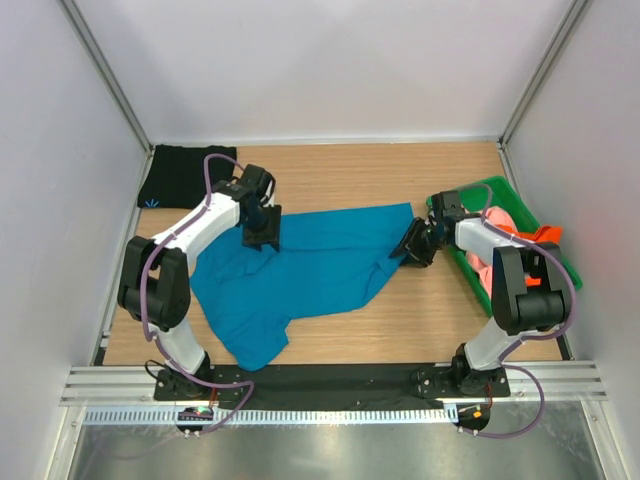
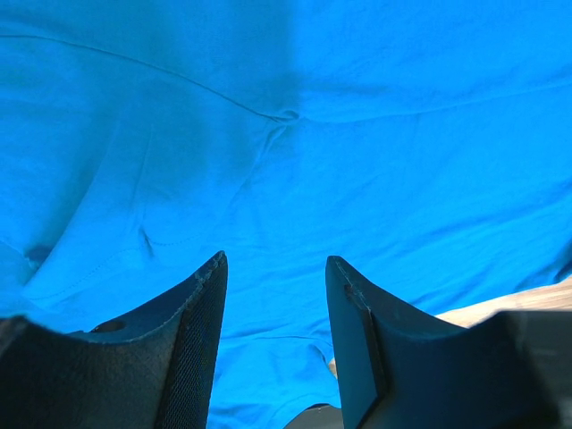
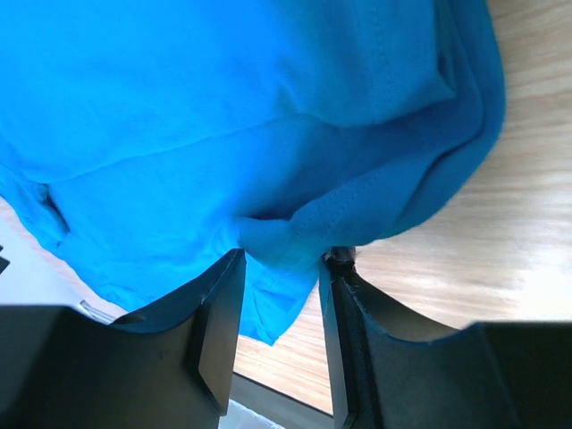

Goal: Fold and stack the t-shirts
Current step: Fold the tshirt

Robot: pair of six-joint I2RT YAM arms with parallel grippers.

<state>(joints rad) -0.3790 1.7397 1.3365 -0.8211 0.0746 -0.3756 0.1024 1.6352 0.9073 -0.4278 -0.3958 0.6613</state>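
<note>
A teal-blue t-shirt (image 1: 300, 275) lies spread and rumpled across the middle of the wooden table. My left gripper (image 1: 262, 232) hovers over its back left part; in the left wrist view its jaws (image 2: 275, 259) stand open over the cloth (image 2: 295, 152) with nothing between them. My right gripper (image 1: 415, 245) is at the shirt's right corner. Its jaws (image 3: 282, 257) stand open, with a bunched fold of the teal cloth (image 3: 277, 241) lying between the fingertips. A folded black t-shirt (image 1: 180, 175) with a small light-blue mark rests at the back left. Pink (image 1: 500, 216) and orange (image 1: 538, 236) t-shirts lie in the tray.
A green plastic tray (image 1: 505, 185) stands at the right edge, beside my right arm. White walls with metal posts enclose the table at the back and both sides. Bare wood shows behind the teal shirt and in front of it on the right.
</note>
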